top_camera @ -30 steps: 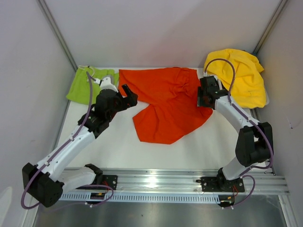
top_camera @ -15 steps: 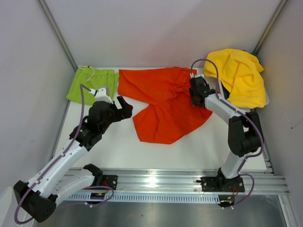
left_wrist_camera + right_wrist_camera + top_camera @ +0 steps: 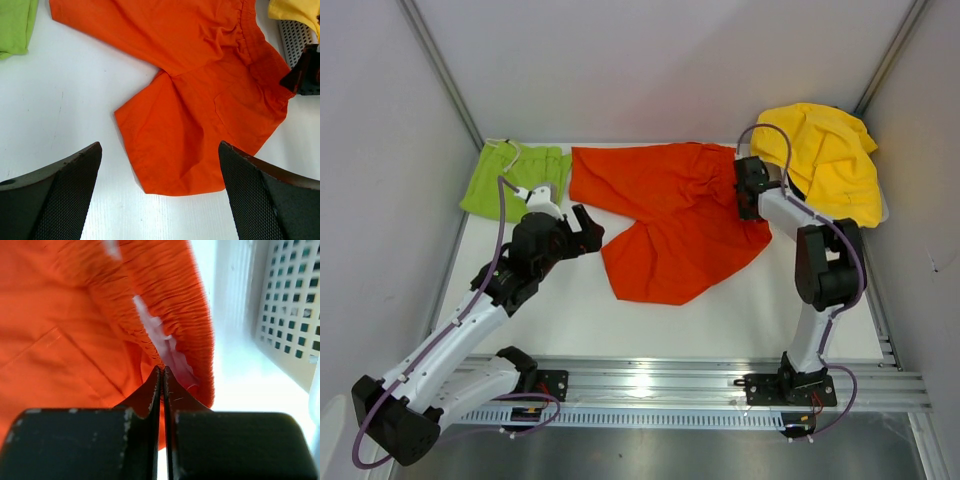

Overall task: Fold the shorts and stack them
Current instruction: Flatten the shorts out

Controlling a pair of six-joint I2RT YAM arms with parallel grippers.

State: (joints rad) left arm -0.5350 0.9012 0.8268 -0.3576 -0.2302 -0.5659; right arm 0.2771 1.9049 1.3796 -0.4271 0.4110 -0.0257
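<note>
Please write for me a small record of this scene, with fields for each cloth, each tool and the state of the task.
orange shorts: spread flat in the middle, not folded
green shorts: far left, beside the orange pair
yellow cloth: heaped at the far right, over a basket
left tool: open, holds nothing, over the table just left of the orange leg
right tool: shut on the orange waistband
task: no stack yet

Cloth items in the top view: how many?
3: lime-green cloth shorts lie at the far left, orange-red cloth shorts are spread in the middle, and a yellow cloth heap sits at the far right. It may hide more underneath.
</note>
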